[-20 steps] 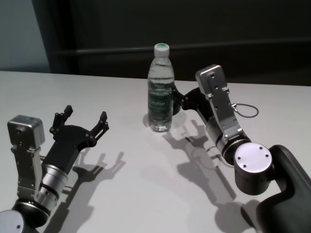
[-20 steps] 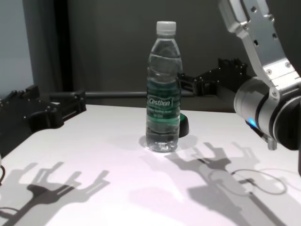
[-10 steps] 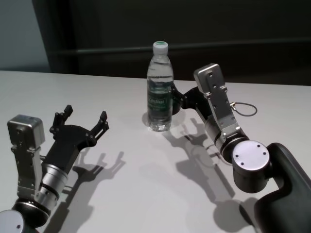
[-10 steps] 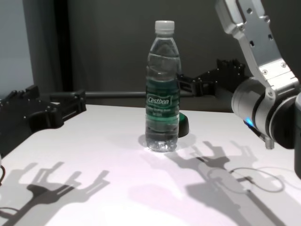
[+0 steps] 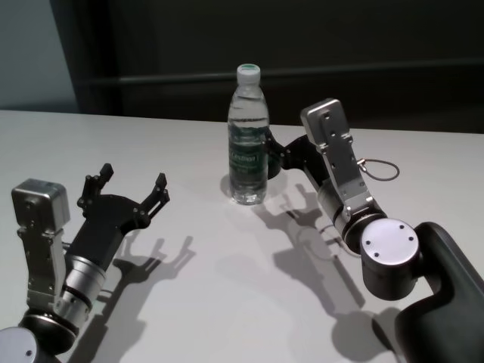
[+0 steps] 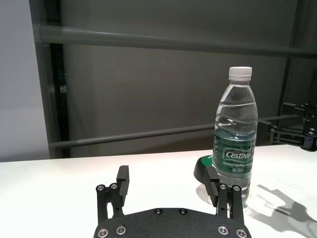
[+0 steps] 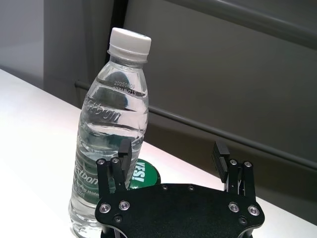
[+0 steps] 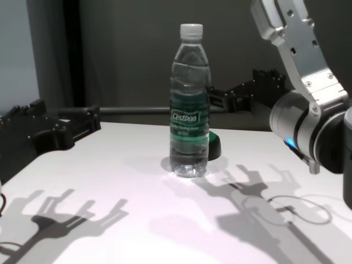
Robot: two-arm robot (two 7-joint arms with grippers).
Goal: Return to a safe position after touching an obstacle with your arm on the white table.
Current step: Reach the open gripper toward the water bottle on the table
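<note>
The obstacle, a clear water bottle [image 5: 249,144] with a white cap and green label, stands upright on the white table [image 5: 227,302]. My right gripper [image 5: 275,156] hangs open just to the right of it. In the right wrist view one finger [image 7: 123,153] overlaps the bottle [image 7: 110,139] and seems to rest against its side, with nothing between the fingers of the gripper [image 7: 171,154]. My left gripper [image 5: 133,178] hovers open and empty over the near left of the table, well apart from the bottle [image 6: 236,134].
A small dark dome with a green top [image 8: 214,146] sits on the table right behind the bottle. A thin cable loop [image 5: 383,170] hangs off the right arm. A dark wall with a horizontal rail stands behind the table's far edge.
The right arm has edged slightly to the left, and the bottle has slid a little left with it, staying upright. The left arm has not moved.
</note>
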